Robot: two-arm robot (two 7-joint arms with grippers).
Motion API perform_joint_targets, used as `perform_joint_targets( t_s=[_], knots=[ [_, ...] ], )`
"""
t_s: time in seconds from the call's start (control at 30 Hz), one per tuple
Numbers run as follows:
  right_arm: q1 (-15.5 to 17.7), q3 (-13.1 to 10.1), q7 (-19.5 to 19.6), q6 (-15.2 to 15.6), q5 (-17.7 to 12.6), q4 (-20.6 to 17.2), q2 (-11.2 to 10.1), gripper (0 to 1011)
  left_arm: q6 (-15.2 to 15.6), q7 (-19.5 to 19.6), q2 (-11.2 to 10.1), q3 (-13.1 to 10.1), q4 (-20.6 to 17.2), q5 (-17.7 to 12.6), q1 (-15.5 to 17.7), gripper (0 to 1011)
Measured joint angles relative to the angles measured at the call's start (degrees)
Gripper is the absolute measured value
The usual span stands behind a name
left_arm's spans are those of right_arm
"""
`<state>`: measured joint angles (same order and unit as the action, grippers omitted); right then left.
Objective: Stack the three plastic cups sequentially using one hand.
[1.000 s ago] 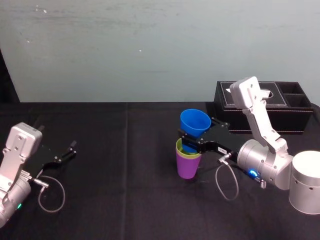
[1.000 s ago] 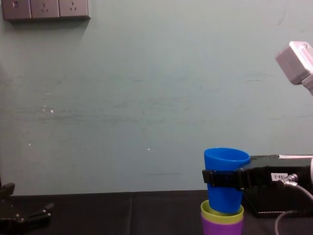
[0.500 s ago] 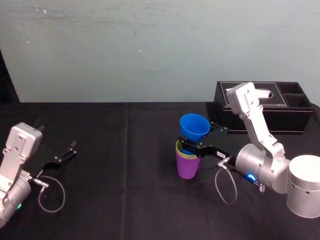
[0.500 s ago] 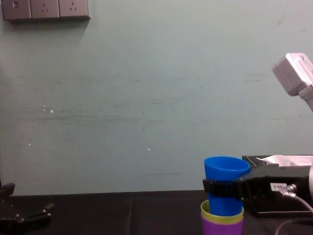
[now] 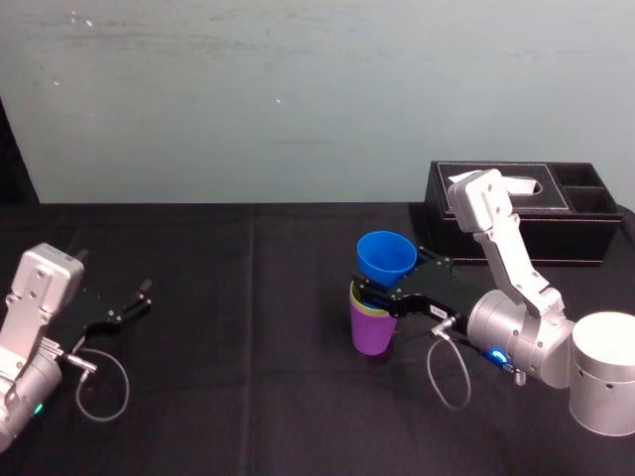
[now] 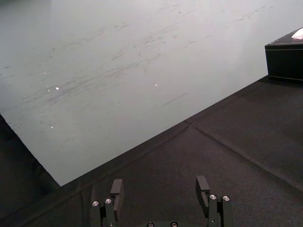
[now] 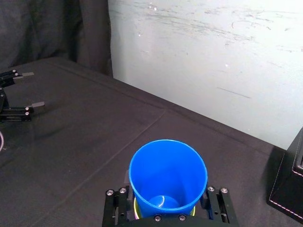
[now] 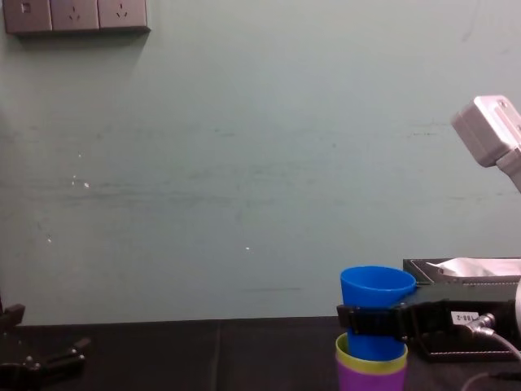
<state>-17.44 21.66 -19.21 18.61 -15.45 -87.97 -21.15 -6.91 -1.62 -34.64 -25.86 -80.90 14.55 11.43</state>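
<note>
A blue cup (image 5: 385, 256) sits partly inside a yellow-green cup (image 5: 358, 306), which is nested in a purple cup (image 5: 372, 333) near the middle of the black table. My right gripper (image 5: 380, 292) reaches in from the right and is opening around the blue cup's lower body, one finger on each side. The right wrist view looks down into the blue cup (image 7: 168, 170) between the fingers (image 7: 116, 204). In the chest view the black finger band crosses the blue cup (image 8: 376, 292) just above the yellow-green rim (image 8: 370, 363). My left gripper (image 5: 134, 300) rests open at the far left.
A black tissue box (image 5: 556, 223) stands behind and to the right of the stack, close to my right arm. The black table (image 5: 248, 297) lies bare between the stack and the left gripper. A pale wall runs behind the table.
The right gripper has lowered the blue cup deeper into the yellow-green cup. The left arm has not moved.
</note>
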Motion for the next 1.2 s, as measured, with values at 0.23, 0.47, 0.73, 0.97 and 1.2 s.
perform_joint_targets(
  t_s=[0.23, 0.47, 0.73, 0.97, 1.2],
  knots=[
    [-0.04, -0.04, -0.02, 0.01, -0.04, 0.00, 0.03, 941, 0.00, 0.00, 0.00, 0.00, 0.00, 0.00, 0.00, 1000],
    [-0.07, -0.07, -0.02, 0.02, -0.08, -0.01, 0.03, 1002, 0.00, 0.00, 0.00, 0.00, 0.00, 0.00, 0.00, 1000],
    [0.59, -1.05, 0.55, -1.64, -0.28, -0.79, 0.37, 1002, 0.00, 0.00, 0.00, 0.00, 0.00, 0.00, 0.00, 1000],
    [3.84, -4.05, 2.04, -5.51, -0.96, -4.07, 0.14, 1002, 0.00, 0.00, 0.00, 0.00, 0.00, 0.00, 0.00, 1000],
    [8.61, -7.22, 3.81, -7.38, -1.57, -7.03, -0.74, 1002, 0.00, 0.00, 0.00, 0.00, 0.00, 0.00, 0.00, 1000]
  ],
)
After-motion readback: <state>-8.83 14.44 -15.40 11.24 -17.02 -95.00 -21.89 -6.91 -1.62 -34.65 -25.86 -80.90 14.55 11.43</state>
